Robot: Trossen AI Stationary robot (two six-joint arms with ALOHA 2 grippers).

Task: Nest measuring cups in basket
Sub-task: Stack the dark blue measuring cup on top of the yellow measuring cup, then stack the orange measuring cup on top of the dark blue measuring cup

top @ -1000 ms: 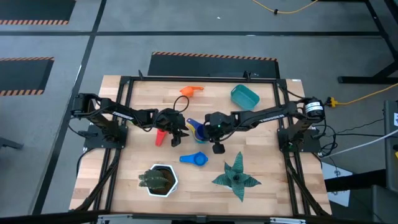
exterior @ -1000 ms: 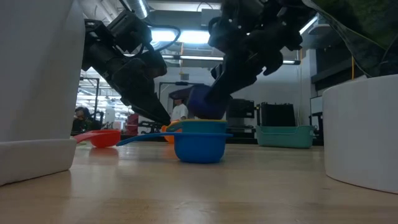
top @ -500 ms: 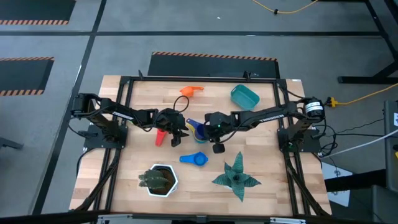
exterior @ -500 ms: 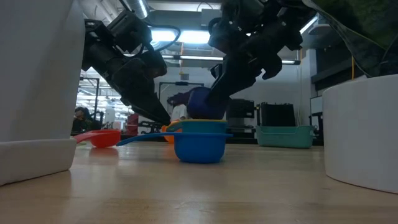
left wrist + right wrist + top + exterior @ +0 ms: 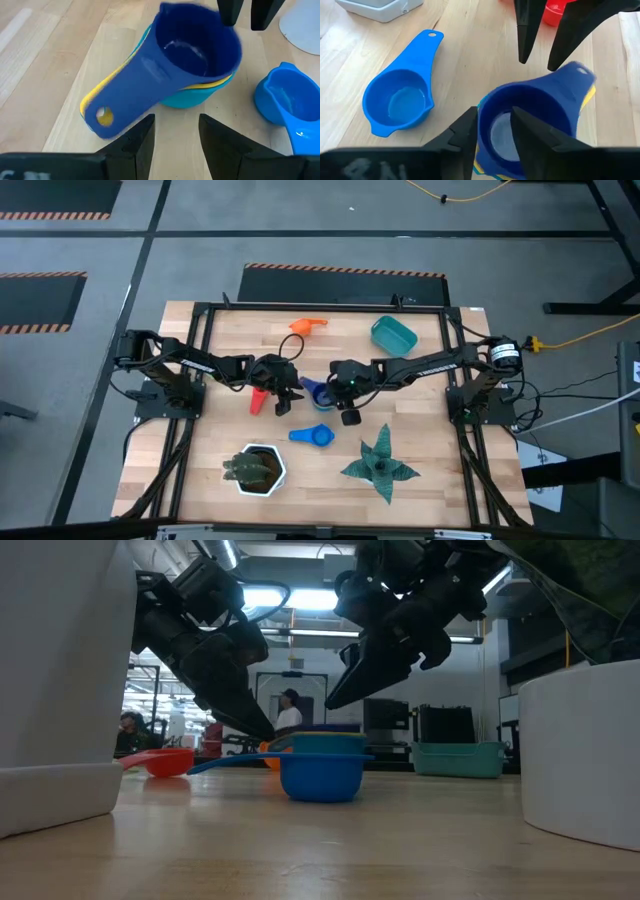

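Right tool (image 5: 492, 131) of mine hung over the dark blue cup (image 5: 530, 120), fingers spread and holding nothing. That cup sat nested on the yellow and teal cups mid-worktop (image 5: 200, 450), well apart from the basket (image 5: 393, 334). Left tool (image 5: 176, 142), fingers parted, hovered beside the stack's handles.

Dark blue cup (image 5: 195, 50) sits nested atop the yellow (image 5: 92, 97) and teal cups (image 5: 182, 100).

— What sits at the table's near edge?
— A white hexagonal pot (image 5: 254, 470) with a dark plant, and beside it a green star-shaped plant (image 5: 379, 466).
— Beyond the table?
— A person (image 5: 288, 712) stands in the room.
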